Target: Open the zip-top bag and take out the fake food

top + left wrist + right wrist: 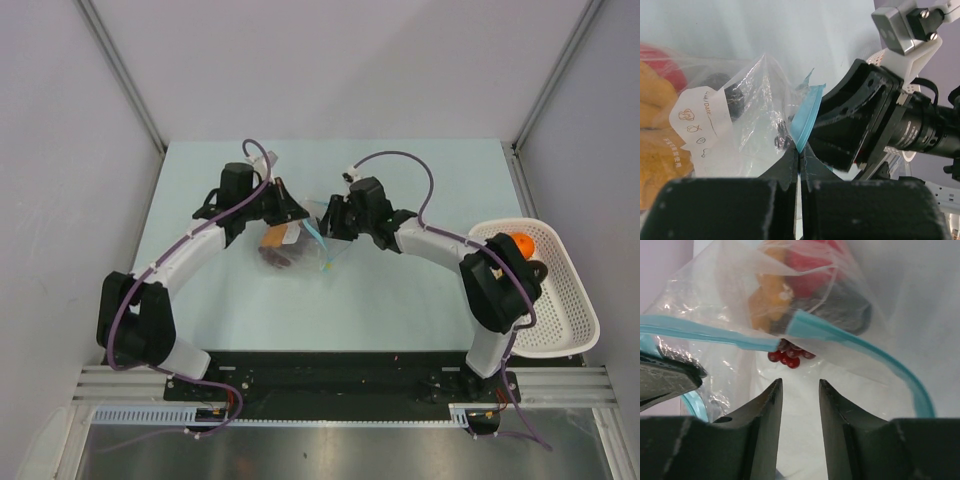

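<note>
The zip-top bag [300,243] lies mid-table between my two grippers, clear with a teal zip strip [850,342]. My left gripper [800,149] is shut on one end of the teal strip [807,117] and shows in the top view [297,214]. My right gripper [800,385] is open and empty, its tips just in front of the gaping bag mouth; it also shows in the top view [327,226]. Fake food sits inside the bag: an orange-yellow piece [767,300], a red ball [810,267], a dark piece [840,310] and small red berries [790,357].
A white perforated basket [565,300] stands at the right table edge beside the right arm, with an orange ball [522,243] in it. Grey walls close in the table at the back and sides.
</note>
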`<state>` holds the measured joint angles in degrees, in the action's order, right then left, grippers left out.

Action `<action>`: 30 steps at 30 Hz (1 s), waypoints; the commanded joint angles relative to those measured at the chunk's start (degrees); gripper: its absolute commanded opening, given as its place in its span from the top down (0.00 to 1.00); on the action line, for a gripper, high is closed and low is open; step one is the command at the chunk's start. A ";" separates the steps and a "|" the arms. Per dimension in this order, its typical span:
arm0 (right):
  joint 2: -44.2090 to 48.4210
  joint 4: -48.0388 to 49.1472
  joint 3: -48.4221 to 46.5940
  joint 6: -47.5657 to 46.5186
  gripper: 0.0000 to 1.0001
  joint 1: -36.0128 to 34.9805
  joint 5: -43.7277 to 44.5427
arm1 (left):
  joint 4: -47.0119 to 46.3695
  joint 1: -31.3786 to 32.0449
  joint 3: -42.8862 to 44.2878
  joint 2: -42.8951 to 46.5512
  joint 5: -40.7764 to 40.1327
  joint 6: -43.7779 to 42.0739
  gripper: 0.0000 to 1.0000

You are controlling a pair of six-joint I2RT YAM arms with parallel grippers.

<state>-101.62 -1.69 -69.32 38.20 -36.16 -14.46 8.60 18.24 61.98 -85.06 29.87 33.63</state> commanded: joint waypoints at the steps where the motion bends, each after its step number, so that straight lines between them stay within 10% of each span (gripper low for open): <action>1: -2.96 5.55 -2.66 2.49 0.56 -2.85 1.79 | -0.69 0.13 0.87 3.58 -0.86 1.26 1.00; 18: -11.75 16.54 -2.66 9.70 0.21 -1.63 6.29 | 0.19 3.56 -1.94 5.78 -2.09 1.53 1.00; 30: -14.65 24.20 -2.66 21.56 0.19 -1.02 8.12 | 0.63 3.91 -2.30 5.69 -2.27 1.18 1.00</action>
<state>-114.98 17.76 -70.19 54.06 -37.80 -10.48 9.65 21.32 59.44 -81.97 26.92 34.52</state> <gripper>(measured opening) 0.805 0.005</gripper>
